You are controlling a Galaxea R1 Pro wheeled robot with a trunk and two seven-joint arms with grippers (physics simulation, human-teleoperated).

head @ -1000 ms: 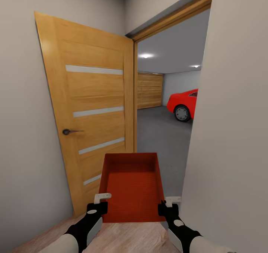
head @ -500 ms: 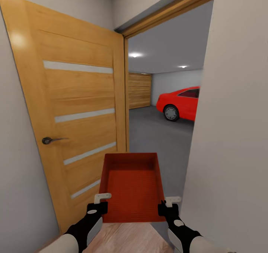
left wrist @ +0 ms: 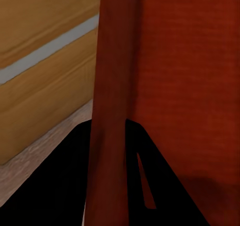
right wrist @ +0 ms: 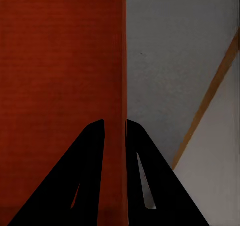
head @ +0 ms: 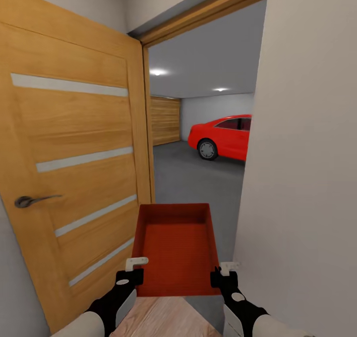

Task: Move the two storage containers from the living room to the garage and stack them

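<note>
Container (head: 176, 250) carried level between us: left pincer (head: 135, 269) and right pincer (head: 225, 272) each clamp a side wall, squeezing through garage doorway beside open door (head: 69, 178).

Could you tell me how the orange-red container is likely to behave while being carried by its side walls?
The storage container looks rigid: its straight walls show no bowing between the left gripper and right gripper. Empty, it is probably light. Thin-wall pinches might slip.

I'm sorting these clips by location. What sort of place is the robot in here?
Probably a house hallway at the doorway into a garage: an open wooden door on the left, a dark grey floor beyond, and a red car parked inside. Both grippers hold an orange-red container.
</note>
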